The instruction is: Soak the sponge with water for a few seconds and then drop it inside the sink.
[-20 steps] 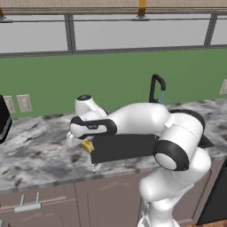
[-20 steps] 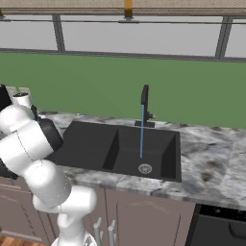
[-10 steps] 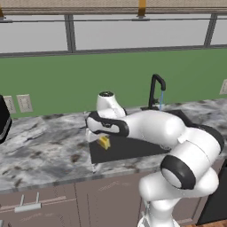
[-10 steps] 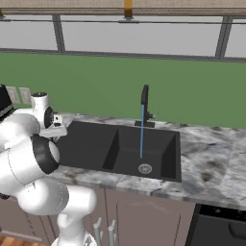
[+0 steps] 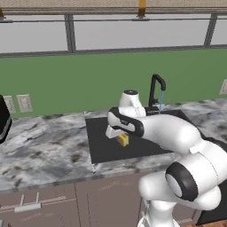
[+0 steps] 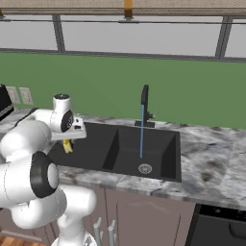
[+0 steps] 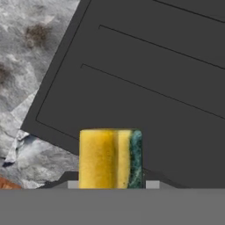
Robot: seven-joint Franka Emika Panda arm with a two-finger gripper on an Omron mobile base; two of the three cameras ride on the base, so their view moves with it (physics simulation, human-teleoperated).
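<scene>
**Sponge carried over the drainboard, stream well off to one side**

The two-finger gripper (image 5: pixel 120 135) was pinched on the small yellow block sponge with its dark green scouring layer (image 7: pixel 110 158), held on end above the left drainboard of the dark grey rectangular sink (image 6: pixel 166 166). The thin light-blue water stream (image 6: pixel 141 130) fell from the black gooseneck faucet (image 5: pixel 156 90) into the basin, to the hand's right, well apart.

Left base view: behind arm, left side, facing forward and down over marble counter (image 5: pixel 44 142) and sink (image 5: pixel 106 148). Right base view: behind arm, right side, same sink (image 6: pixel 144 149) and faucet (image 6: pixel 144 103) from opposite angle. Hand view: close, looking down into sink (image 7: pixel 145 74) past held sponge (image 7: pixel 110 158); counter edge (image 7: pixel 26 57) shared.
</scene>
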